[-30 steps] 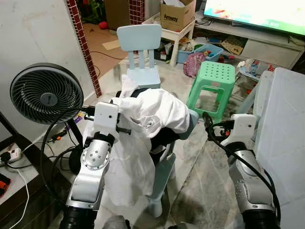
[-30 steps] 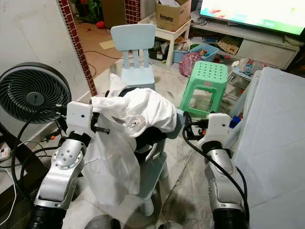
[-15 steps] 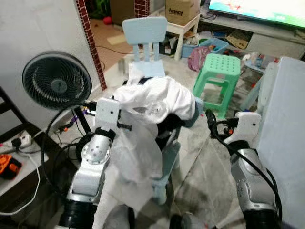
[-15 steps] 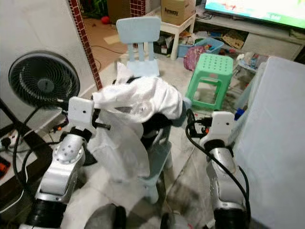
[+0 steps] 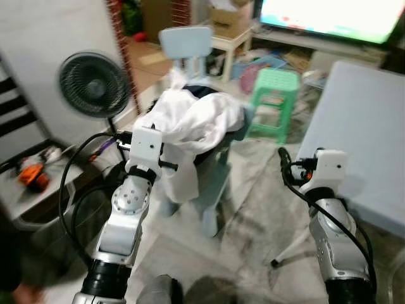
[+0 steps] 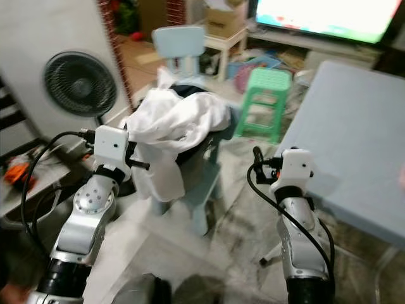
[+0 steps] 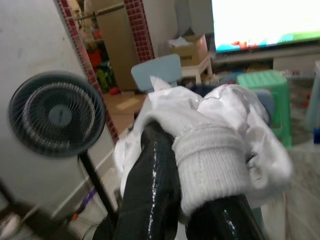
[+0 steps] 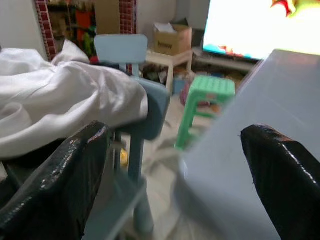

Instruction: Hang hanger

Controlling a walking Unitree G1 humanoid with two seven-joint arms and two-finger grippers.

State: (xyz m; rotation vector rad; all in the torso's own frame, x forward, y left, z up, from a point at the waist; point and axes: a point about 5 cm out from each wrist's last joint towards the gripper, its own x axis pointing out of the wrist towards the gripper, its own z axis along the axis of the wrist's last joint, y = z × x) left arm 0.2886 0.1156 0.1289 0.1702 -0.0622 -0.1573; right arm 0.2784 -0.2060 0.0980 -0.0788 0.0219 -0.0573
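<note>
The robot has stepped back and swung round in the last second: the fan (image 5: 93, 83) now stands farther off to the left and the grey tabletop (image 5: 354, 145) fills more of the right side, while the white garment (image 5: 190, 126) has stayed with the left arm. That reads as pulling the garment off the chair, not yet hanging.

The left gripper (image 7: 192, 200) is clamped on a ribbed white cuff of the garment, whose bulk is draped over the back of a small blue chair (image 5: 218, 174). I cannot make out a hanger under the cloth, nor any rail to hang it from.

The right gripper (image 8: 172, 187) has its fingers wide apart and holds nothing, poised between the chair and the tabletop.

Around it are a second pale blue chair (image 5: 185, 43) beyond, a green stool (image 5: 273, 95), a cardboard box (image 7: 190, 49) and a lit screen (image 5: 329, 16). The chair, loose cables on the floor at left and the tabletop's edge hem the robot in.
</note>
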